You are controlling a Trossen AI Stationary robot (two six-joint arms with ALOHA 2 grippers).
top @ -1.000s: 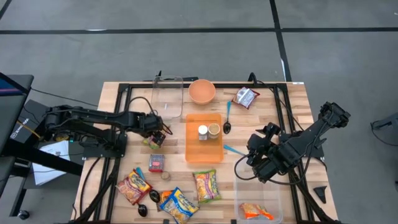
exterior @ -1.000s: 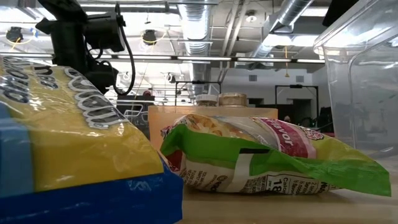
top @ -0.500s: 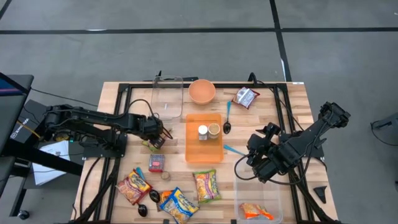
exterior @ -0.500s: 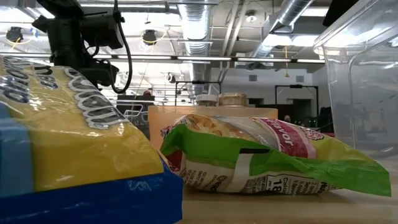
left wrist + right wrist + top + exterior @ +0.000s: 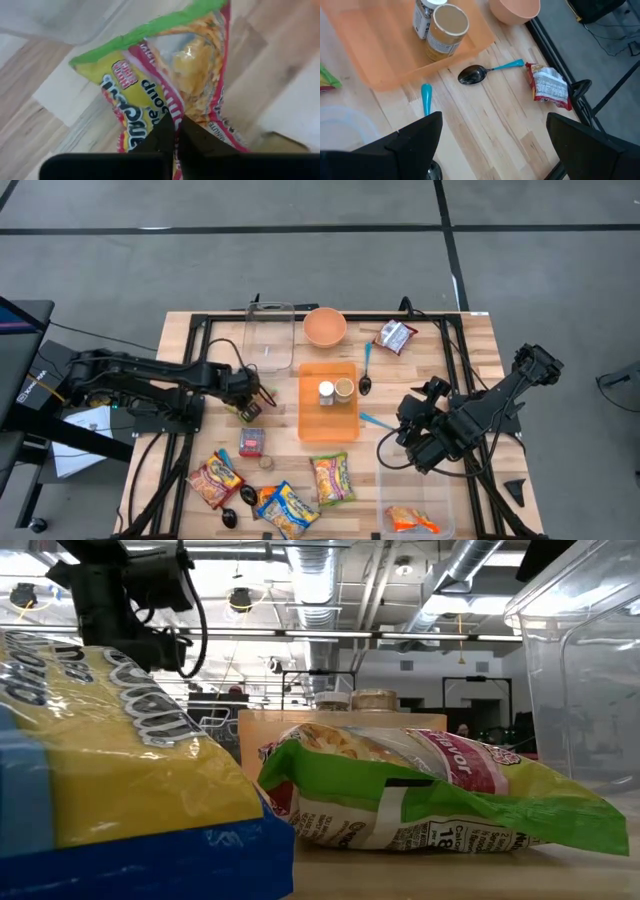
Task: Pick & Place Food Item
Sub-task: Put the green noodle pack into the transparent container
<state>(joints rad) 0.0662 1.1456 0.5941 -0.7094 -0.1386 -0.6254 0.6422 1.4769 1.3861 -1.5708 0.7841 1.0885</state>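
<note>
Pinching a soup packet at nine o'clock on the table.

Left gripper [image 5: 174, 131] clamped tight on the soup packet [image 5: 165, 95], fingers meeting over the wrapper's pink-and-yellow face, probably because a thin flat pouch offers nothing else to grab than a fold of film. Packet lying flat on the wooden table [image 5: 190, 345], just at six o'clock of the clear container [image 5: 269, 335] and at nine o'clock of the orange tray [image 5: 329, 425]; not yet lifted, judging by how it rests on the boards. Right gripper [image 5: 490, 142] waiting at four o'clock of the tray, fingers spread wide and holding nothing, hovering over a blue spoon [image 5: 482, 72]. Most likely parked clear so as not to cross the working arm. Other snack bags [image 5: 331, 477] grouped at six o'clock, untouched.
</note>
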